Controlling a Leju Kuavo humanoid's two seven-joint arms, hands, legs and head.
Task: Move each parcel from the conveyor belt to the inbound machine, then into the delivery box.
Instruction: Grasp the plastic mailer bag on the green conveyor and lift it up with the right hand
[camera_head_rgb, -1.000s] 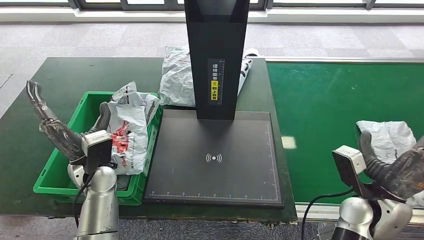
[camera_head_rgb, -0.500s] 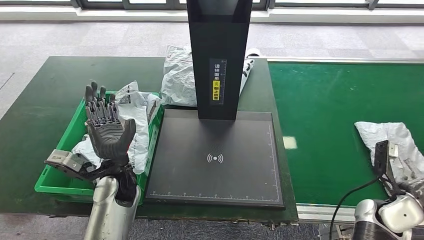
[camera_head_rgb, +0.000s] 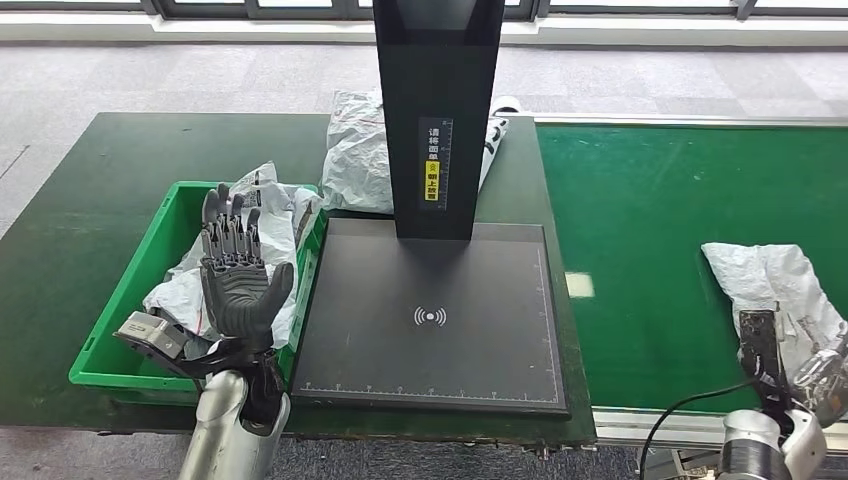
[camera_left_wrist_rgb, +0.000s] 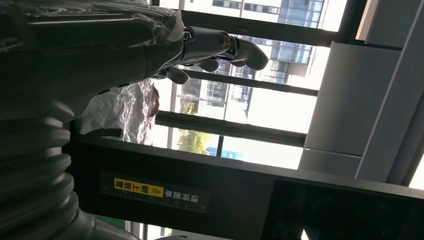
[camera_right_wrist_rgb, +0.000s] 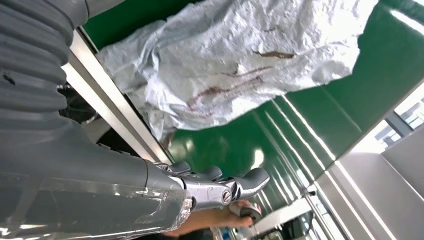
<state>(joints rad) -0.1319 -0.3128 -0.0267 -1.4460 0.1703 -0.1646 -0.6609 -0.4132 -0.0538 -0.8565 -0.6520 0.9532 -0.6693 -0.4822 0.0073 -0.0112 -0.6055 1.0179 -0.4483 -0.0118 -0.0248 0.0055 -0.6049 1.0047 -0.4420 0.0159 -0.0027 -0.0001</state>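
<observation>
From the head view, the left hand (camera_head_rgb: 238, 275) stood upright, palm open and fingers apart, before the green plastic delivery box (camera_head_rgb: 128, 330) holding crumpled white parcels (camera_head_rgb: 275, 230). The right wrist view showed the right hand (camera_right_wrist_rgb: 210, 187) empty, fingers extended, beside the wrinkled white plastic parcel (camera_right_wrist_rgb: 240, 65) on the green conveyor belt (camera_right_wrist_rgb: 280, 145). That parcel lay near the belt's front edge, right of the black inbound machine (camera_head_rgb: 430, 320).

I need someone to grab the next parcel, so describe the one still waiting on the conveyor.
Find the bright green conveyor belt right of the black scanner. The parcel lies at its near right edge: a crumpled white bag, alone on the belt, unlike those in the green bin.
</observation>
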